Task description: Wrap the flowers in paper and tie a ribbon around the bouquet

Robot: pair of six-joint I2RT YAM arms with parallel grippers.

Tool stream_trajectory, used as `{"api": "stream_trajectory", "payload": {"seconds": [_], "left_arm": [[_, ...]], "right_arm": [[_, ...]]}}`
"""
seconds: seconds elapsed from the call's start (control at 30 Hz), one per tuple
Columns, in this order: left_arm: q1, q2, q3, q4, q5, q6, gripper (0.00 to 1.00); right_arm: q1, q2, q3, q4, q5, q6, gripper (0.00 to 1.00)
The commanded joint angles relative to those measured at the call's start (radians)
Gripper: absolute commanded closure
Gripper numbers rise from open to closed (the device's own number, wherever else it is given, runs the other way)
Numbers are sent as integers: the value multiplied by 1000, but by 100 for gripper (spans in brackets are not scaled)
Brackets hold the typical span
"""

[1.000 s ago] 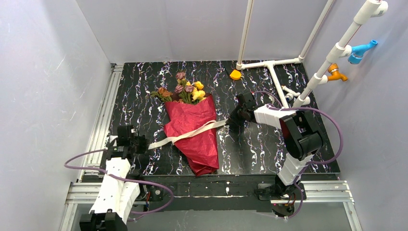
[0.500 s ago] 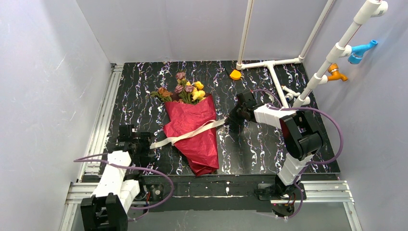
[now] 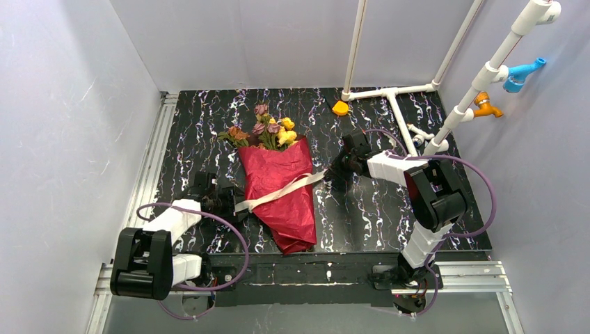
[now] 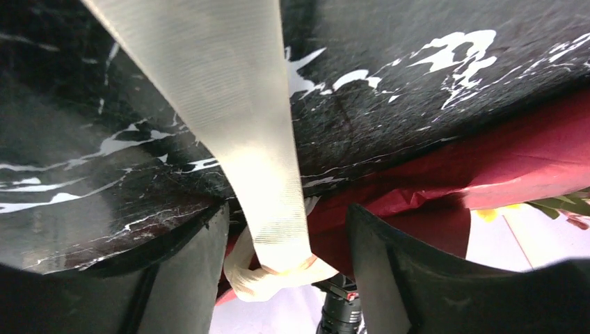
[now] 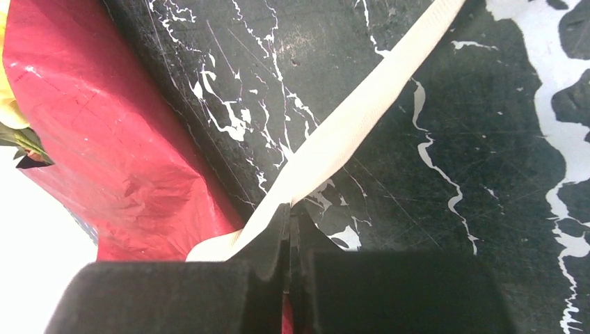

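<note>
The bouquet lies mid-table: yellow, orange and pink flowers (image 3: 270, 132) stick out of the far end of a dark red paper (image 3: 285, 202) cone. The cream ribbon (image 3: 282, 190) crosses the cone at a slant. My left gripper (image 3: 233, 202) is at the cone's left edge and stands open. In the left wrist view the ribbon (image 4: 236, 125) runs loose between its fingers (image 4: 188, 278), its tail running out of view at the top, with the paper (image 4: 501, 167) behind. My right gripper (image 3: 335, 171) is shut on the ribbon's right end, pinching the ribbon (image 5: 348, 125) beside the paper (image 5: 104, 139).
A small orange wedge (image 3: 340, 108) sits at the back by the white pipe frame (image 3: 400, 111), which rises at the right with blue (image 3: 520, 72) and orange (image 3: 487, 106) fittings. An aluminium rail (image 3: 149, 167) borders the left table edge. Pale walls enclose the table.
My left gripper has opened and slid right, up to the cone's left edge. The ribbon's left end still runs long, away from the paper, with the gripper covering it from above. The right arm has not moved.
</note>
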Motion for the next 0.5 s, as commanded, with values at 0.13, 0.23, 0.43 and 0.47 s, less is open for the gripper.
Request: {"api": "stream_trajectory", "payload": {"seconds": [0.13,0.23,0.43,0.47], "left_arm": [[-24,7,-8,-79,-143,-29,67],[-24,-8,-20,-86,-150,-29,82],[-20,-38,-22,-92,-148,12,100],[-13,-50,-26,-72,-139,37,100]], "right_arm": [[-1,-31,0,13,-8,-4,99],[-1,-31,0,10,-9,-4,99],[-1,-32,1,9,-12,-2,99],[-1,-34,2,9,-10,-2,99]]}}
